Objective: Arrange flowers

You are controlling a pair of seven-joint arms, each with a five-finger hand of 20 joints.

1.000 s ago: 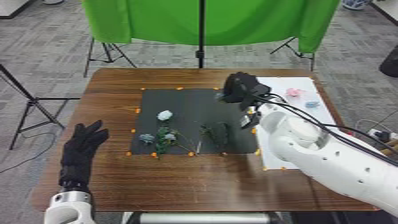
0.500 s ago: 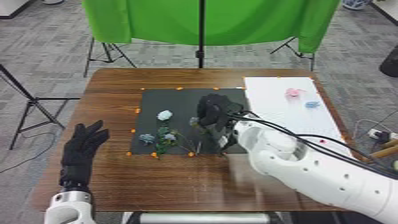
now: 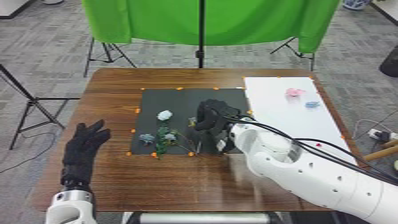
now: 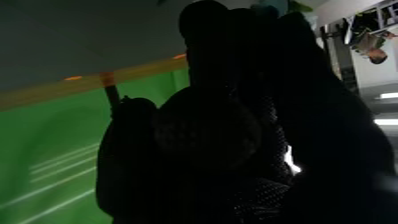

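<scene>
My right hand (image 3: pixel 213 116) is over the right half of the dark mat (image 3: pixel 182 97), its fingers closed round a small pale-blue flower (image 3: pixel 193 121). In the right wrist view, the bluish bloom (image 4: pixel 274 5) shows at the fingertips of the same hand (image 4: pixel 222 100). On the mat's left half lie a white flower (image 3: pixel 164 115), two bluish flowers (image 3: pixel 147 137) (image 3: pixel 170 136) and green leaves (image 3: pixel 162 146). Left of the mat, my left hand (image 3: pixel 82 150) stands open with straight fingers. My right hand and arm cover the mat's lower right part.
A white sheet (image 3: pixel 282 117) lies right of the mat, bearing a pink flower (image 3: pixel 294 92) and a blue flower (image 3: pixel 312 104). Orange markers line the edges of the mat and sheet. Behind the brown table (image 3: pixel 115 95) hangs a green cloth (image 3: pixel 160 25).
My right hand has moved left and nearer from the mat's upper right corner, carrying the pale-blue flower, and has uncovered the white sheet's upper left part. The left arm has hardly moved.
</scene>
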